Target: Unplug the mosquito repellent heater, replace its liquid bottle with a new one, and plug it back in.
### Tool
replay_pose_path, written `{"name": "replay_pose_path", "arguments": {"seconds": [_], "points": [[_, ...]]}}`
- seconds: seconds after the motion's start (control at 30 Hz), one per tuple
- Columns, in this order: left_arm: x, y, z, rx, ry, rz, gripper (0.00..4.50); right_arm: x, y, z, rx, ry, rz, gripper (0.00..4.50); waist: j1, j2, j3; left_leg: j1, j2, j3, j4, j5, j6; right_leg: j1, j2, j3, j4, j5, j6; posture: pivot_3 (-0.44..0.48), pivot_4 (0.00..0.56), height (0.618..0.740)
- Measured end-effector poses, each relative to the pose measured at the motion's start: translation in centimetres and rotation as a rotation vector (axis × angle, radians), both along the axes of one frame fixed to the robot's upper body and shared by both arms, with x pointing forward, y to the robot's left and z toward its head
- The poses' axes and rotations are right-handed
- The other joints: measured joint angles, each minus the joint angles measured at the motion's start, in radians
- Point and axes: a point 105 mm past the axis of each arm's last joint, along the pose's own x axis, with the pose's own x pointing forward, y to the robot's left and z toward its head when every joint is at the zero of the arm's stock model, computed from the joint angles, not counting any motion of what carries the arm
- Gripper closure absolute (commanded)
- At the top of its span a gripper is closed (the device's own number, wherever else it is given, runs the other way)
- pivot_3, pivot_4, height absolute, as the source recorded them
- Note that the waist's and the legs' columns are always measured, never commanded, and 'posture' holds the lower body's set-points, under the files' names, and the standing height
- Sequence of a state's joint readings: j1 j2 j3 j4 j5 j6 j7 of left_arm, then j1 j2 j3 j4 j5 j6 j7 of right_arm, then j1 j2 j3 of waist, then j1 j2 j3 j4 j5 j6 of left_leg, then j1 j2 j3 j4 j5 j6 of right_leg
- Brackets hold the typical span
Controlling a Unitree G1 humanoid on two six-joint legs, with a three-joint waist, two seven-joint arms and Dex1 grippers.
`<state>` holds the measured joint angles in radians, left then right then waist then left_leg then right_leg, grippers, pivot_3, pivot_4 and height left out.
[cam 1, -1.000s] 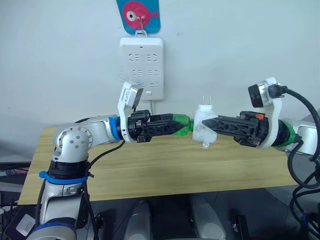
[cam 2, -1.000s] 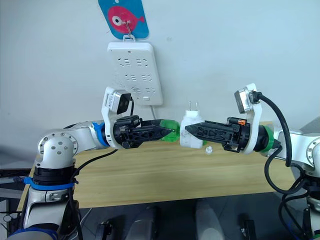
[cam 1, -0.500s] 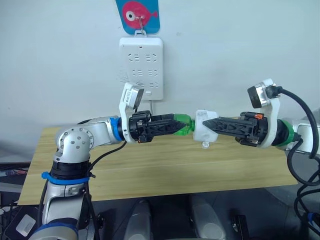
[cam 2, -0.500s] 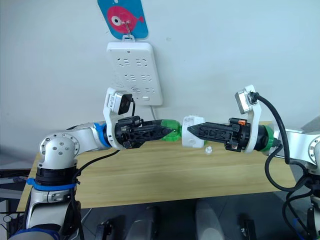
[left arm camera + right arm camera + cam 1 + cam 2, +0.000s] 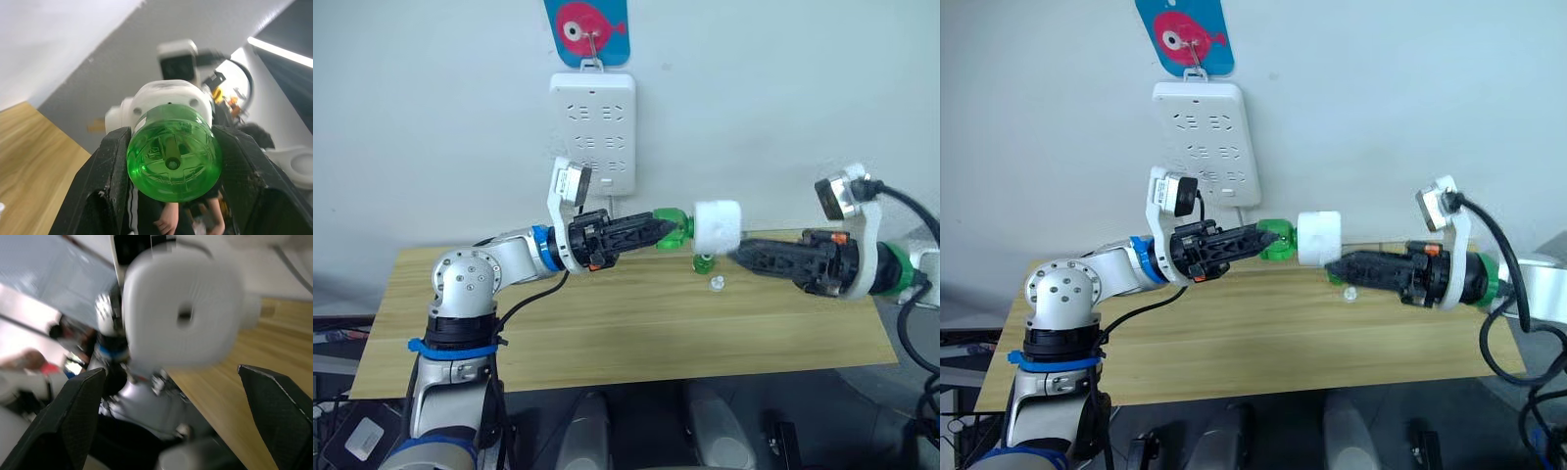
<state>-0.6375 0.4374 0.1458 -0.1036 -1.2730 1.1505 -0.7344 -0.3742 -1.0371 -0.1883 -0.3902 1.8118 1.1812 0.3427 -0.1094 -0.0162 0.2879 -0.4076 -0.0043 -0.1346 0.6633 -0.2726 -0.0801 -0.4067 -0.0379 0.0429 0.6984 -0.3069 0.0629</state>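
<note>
Since a second ago the right end effector [image 5: 736, 257] has let go of the heater [image 5: 717, 226] and drawn back toward the right edge of the worktop [image 5: 607, 323]; its fingers now stand wide apart, empty, with the heater in front of them. The heater has also turned, its prongs no longer pointing up, and sits higher above the back of the worktop.

The power strip [image 5: 592, 130] hangs on the wall behind the worktop's back edge, below a fish-shaped hanger [image 5: 586, 29], with no plug in its sockets.

The heater is joined to a green bottle [image 5: 672, 227], which the left end effector [image 5: 658, 225] clamps by its base; the left wrist view looks straight at the bottle's round bottom between the closed fingers.

This looks like the bottle-swap step: heater unplugged, bottle being screwed out or in. Next the right end effector probably has to regrip the heater body squarely so the two can twist against each other.

A second green bottle [image 5: 703, 262] and a small clear cap [image 5: 716, 284] lie on the worktop beneath the heater, near the back edge, and could be knocked if the arms drop.
</note>
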Motion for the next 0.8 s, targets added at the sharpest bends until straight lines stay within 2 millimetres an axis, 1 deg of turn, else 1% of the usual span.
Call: {"name": "replay_pose_path", "arguments": {"seconds": [0.07,0.1,0.17,0.23,0.33,0.37,0.47,0.6,0.67,0.73,0.8], "points": [[0.0,0.0,0.1,-0.001,-0.002,-0.002,2.20,0.0,-0.4,-1.5,-0.109,-0.064,-0.019,1.26,0.000,0.000,-0.001,0.000,0.000,0.000,0.000,0.000,0.000,0.000,0.000,0.000,0.000,0.000,0.000,-0.164,0.213,0.734],[0.0,-0.1,0.1,0.000,0.000,-0.004,2.20,0.5,-0.8,-1.9,-0.135,-0.106,-0.053,1.70,0.000,-0.001,-0.002,0.000,0.000,0.000,0.001,0.000,0.000,0.000,0.000,0.000,0.000,0.000,0.000,-0.164,0.213,0.734],[-0.1,0.0,0.1,0.003,0.004,-0.012,2.20,2.0,-2.1,-2.5,-0.181,-0.208,-0.131,2.41,0.000,0.000,-0.002,0.000,-0.001,0.001,0.002,0.000,0.000,0.000,0.000,0.001,0.001,0.001,0.001,-0.164,0.213,0.734],[-0.2,0.0,0.0,0.009,0.010,-0.018,2.20,3.0,-3.0,-2.4,-0.194,-0.266,-0.170,3.14,-0.001,0.000,-0.002,0.000,-0.001,0.001,0.002,0.000,0.000,0.000,0.000,0.001,0.001,0.001,0.001,-0.167,0.211,0.734],[-0.4,0.0,0.2,0.008,0.021,-0.041,2.20,4.2,-3.3,-1.6,-0.160,-0.310,-0.178,4.27,-0.004,0.000,-0.002,0.001,0.000,0.001,0.002,0.000,0.000,0.000,0.000,0.001,0.001,0.001,0.001,-0.174,0.212,0.734],[-0.4,-0.1,0.3,0.001,0.024,-0.051,2.20,4.5,-3.3,-1.3,-0.155,-0.325,-0.177,4.48,-0.004,0.000,-0.002,0.001,0.000,0.001,0.002,0.000,0.000,0.000,0.000,0.001,0.001,0.001,0.001,-0.177,0.212,0.734],[-0.6,-0.1,0.8,-0.014,0.035,-0.080,2.20,5.7,-2.6,-0.7,-0.140,-0.388,-0.169,4.50,-0.006,-0.001,-0.003,0.001,0.000,0.001,0.002,0.000,0.000,0.000,0.000,0.001,0.001,0.001,0.001,-0.178,0.211,0.734],[-0.9,0.0,1.1,-0.030,0.051,-0.107,2.20,6.6,-0.6,-2.1,-0.097,-0.370,-0.117,4.50,-0.007,-0.001,-0.003,0.000,-0.001,0.001,0.002,0.000,0.000,0.000,-0.001,0.001,0.001,0.001,0.001,-0.177,0.213,0.734],[-0.9,-0.1,1.1,-0.028,0.062,-0.113,2.20,6.6,0.7,-2.1,-0.056,-0.360,-0.076,4.50,-0.007,-0.001,-0.003,0.000,-0.001,0.000,0.002,0.000,0.000,0.000,-0.001,0.001,0.001,0.001,0.001,-0.170,0.215,0.734],[-0.7,-0.1,0.9,-0.027,0.076,-0.105,2.20,6.1,1.6,-1.3,-0.012,-0.354,-0.030,4.50,-0.007,0.000,-0.003,0.000,-0.001,0.000,0.002,0.000,-0.001,0.000,-0.001,0.001,0.001,0.001,0.001,-0.164,0.216,0.734],[-0.6,0.0,0.8,-0.022,0.083,-0.092,2.20,5.2,2.2,-0.5,0.029,-0.339,0.018,4.50,-0.004,0.000,-0.003,0.000,-0.001,0.000,0.002,0.000,-0.001,0.000,-0.001,0.000,0.001,0.001,0.001,-0.164,0.216,0.734]]}}
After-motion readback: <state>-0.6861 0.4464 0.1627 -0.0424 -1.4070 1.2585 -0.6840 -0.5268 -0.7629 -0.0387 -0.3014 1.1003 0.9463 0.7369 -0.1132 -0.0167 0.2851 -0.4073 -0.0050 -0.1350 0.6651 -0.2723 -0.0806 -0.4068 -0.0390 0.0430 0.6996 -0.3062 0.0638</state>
